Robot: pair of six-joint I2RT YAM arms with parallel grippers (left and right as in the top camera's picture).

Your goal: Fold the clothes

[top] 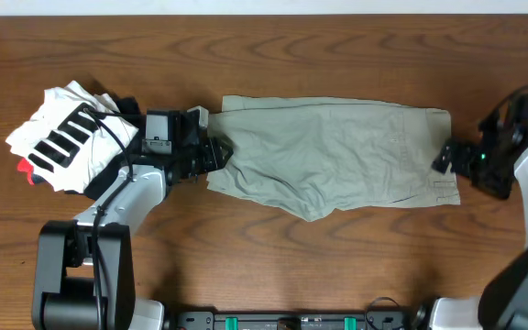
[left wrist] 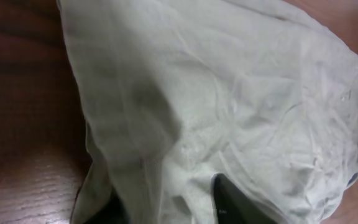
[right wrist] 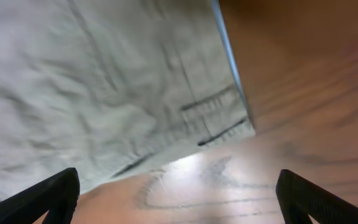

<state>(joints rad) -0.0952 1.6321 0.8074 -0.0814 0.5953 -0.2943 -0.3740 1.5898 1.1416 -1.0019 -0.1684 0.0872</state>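
Note:
The khaki shorts (top: 337, 156) lie spread flat across the middle of the table, folded in half lengthwise. My left gripper (top: 216, 152) is at the shorts' left end and is partly open at a bunch of the fabric (left wrist: 166, 199); cloth lies between and over the dark fingers in the left wrist view. My right gripper (top: 449, 158) is open at the shorts' right edge. In the right wrist view its two fingers (right wrist: 176, 202) stand wide apart over bare wood, with the hem corner (right wrist: 229, 124) just ahead.
A white garment with black stripes (top: 67, 137) lies bunched at the far left, with a black garment (top: 122, 105) and a red bit (top: 27, 170) beside it. The wooden table (top: 273, 266) extends in front of the shorts.

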